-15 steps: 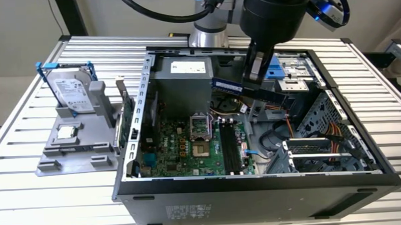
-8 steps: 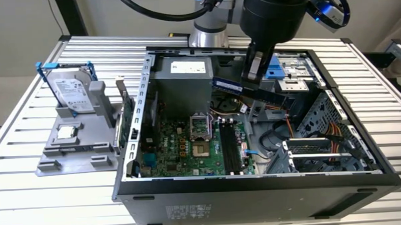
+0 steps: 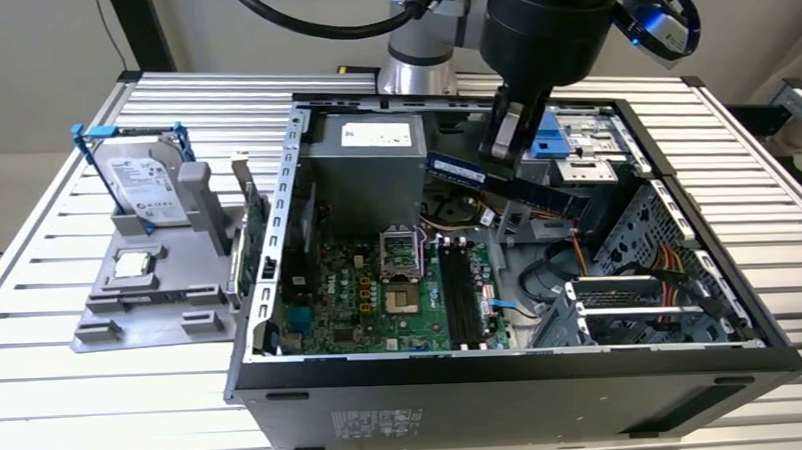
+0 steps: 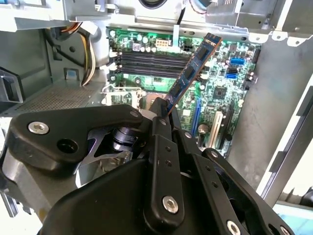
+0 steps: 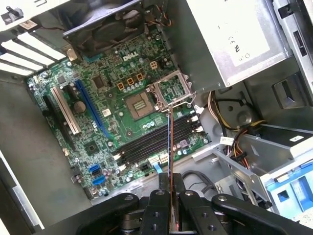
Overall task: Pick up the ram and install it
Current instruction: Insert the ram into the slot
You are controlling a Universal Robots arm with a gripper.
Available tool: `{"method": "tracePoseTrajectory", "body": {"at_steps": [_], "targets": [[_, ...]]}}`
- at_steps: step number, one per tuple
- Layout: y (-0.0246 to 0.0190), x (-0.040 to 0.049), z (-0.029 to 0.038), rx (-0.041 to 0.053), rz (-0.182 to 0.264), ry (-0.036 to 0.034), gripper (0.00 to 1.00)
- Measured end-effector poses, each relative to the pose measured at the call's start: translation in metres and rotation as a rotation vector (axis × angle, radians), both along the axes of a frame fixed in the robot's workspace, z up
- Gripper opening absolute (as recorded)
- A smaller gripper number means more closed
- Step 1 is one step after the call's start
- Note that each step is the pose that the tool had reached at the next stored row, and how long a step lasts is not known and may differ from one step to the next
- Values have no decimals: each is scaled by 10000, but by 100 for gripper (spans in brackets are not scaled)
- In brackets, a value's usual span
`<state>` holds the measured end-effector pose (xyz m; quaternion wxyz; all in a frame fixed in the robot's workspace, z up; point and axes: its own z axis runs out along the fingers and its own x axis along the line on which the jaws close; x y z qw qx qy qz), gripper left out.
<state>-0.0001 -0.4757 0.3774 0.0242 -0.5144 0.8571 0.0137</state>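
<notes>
Plainly, from the exterior view's left: blue-framed silver hard drive (image 3: pixel 143 184), open black computer case (image 3: pixel 513 366), then the black gripper (image 3: pixel 503 151) clamped on the middle of the long dark blue ram stick (image 3: pixel 540 193) above it. Light, stiff, probably fragile; mid-grip suits.

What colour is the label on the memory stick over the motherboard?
White, on the long dark blue ram stick; clearest in the exterior view.

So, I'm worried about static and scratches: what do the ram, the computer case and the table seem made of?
The ram: a thin rigid board, presumably circuit-board laminate, its face dark blue with black chips and a white label. The computer case: dull grey sheet metal, probably steel, folded and partly perforated. The table: ribbed silvery slats with a satin sheen, likely aluminium.
</notes>
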Motion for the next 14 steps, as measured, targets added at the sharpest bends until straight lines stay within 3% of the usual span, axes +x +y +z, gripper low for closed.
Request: {"method": "tracePoseTrajectory", "body": {"at_steps": [14], "targets": [[0,0,0,0,-861,0,0]]}}
